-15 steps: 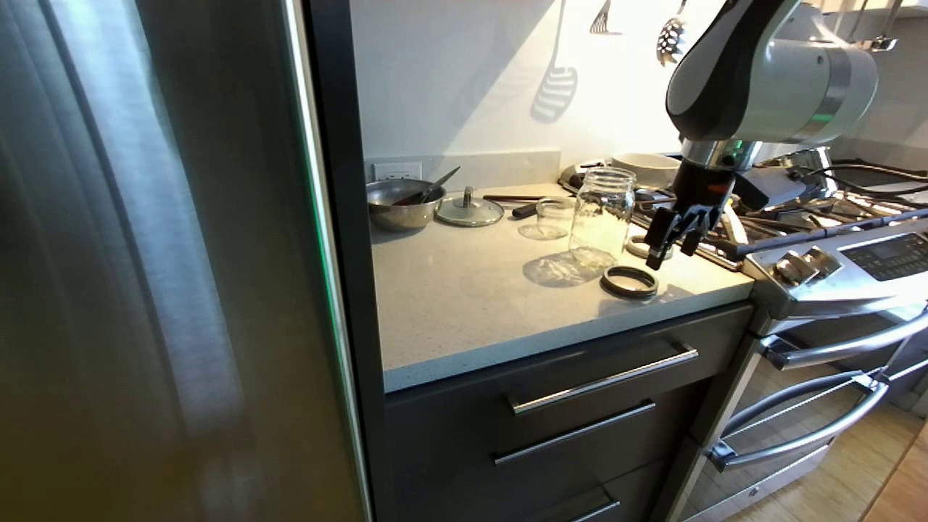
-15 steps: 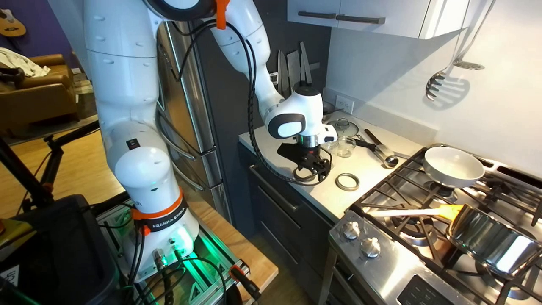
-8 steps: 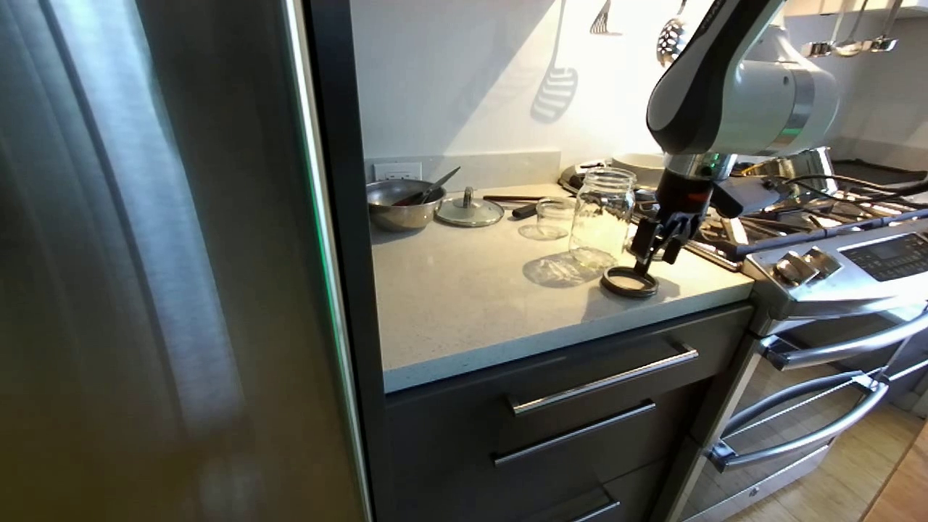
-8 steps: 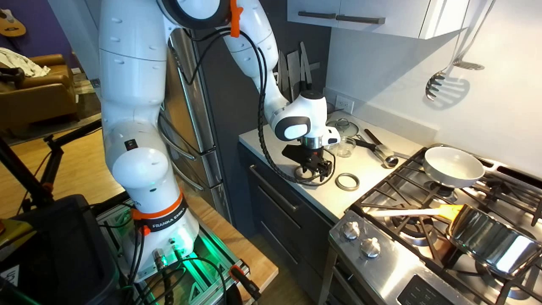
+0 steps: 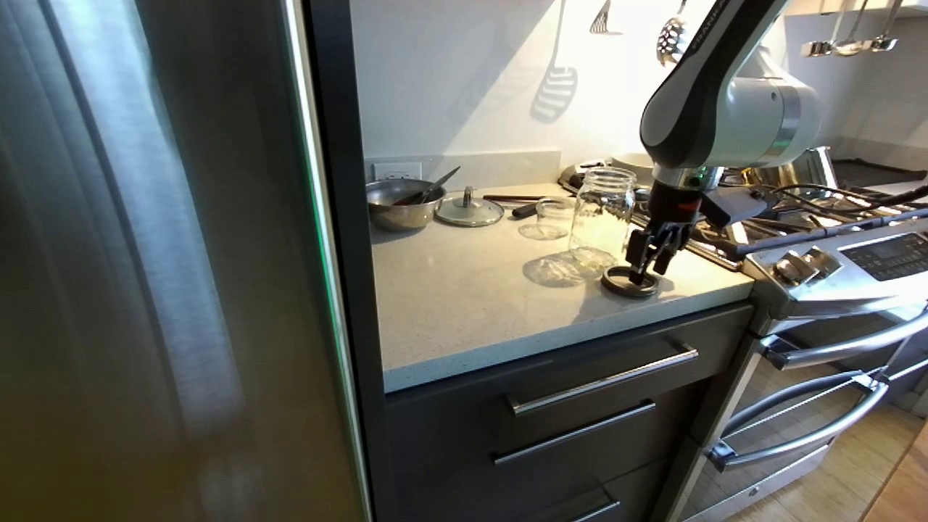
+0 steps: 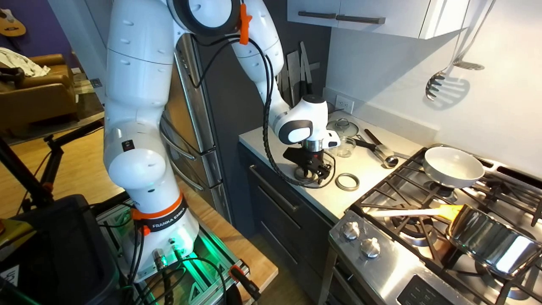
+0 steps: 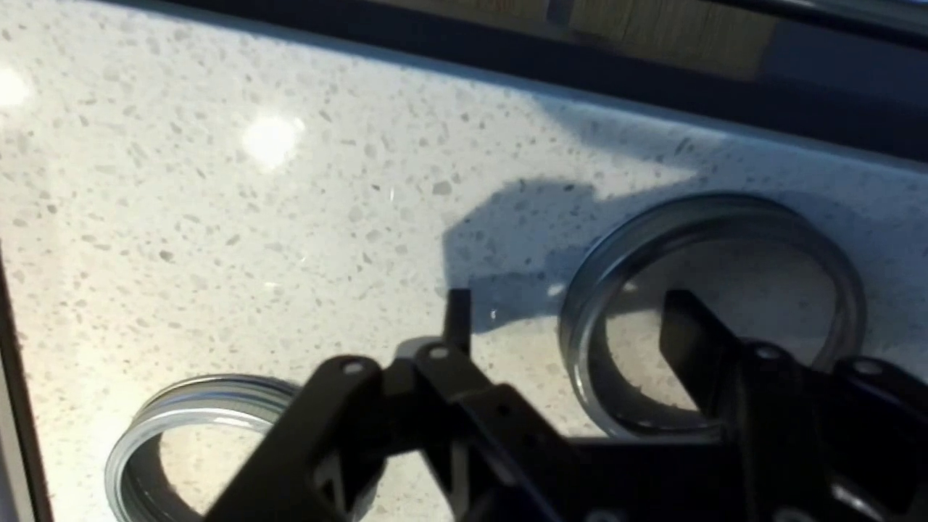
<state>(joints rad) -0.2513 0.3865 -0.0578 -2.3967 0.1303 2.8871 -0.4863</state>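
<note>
My gripper (image 7: 568,312) is open and empty, low over the counter, pointing down; it also shows in both exterior views (image 5: 647,271) (image 6: 324,171). A dark metal ring (image 7: 583,341) lies flat under it, also visible in an exterior view (image 5: 616,290). In the wrist view one finger appears over the ring's opening and the other outside, with the ring's wall between them. I cannot tell if either touches it. A second silver ring (image 6: 347,188) lies beside, partly behind the gripper in the wrist view (image 7: 217,388). A tall glass jar (image 5: 598,217) stands just behind the gripper.
A small glass (image 5: 556,214), a glass lid (image 5: 470,210) and a steel bowl (image 5: 406,214) stand further back on the counter (image 5: 464,304). The stove (image 6: 364,254) carries a white bowl (image 6: 453,167) and a steel pot (image 6: 491,241). The counter's front edge is close to the dark ring.
My gripper has moved down and sideways, from above and beside the dark ring to low over it, with a fingertip over its opening. The rings and jar have not moved.
</note>
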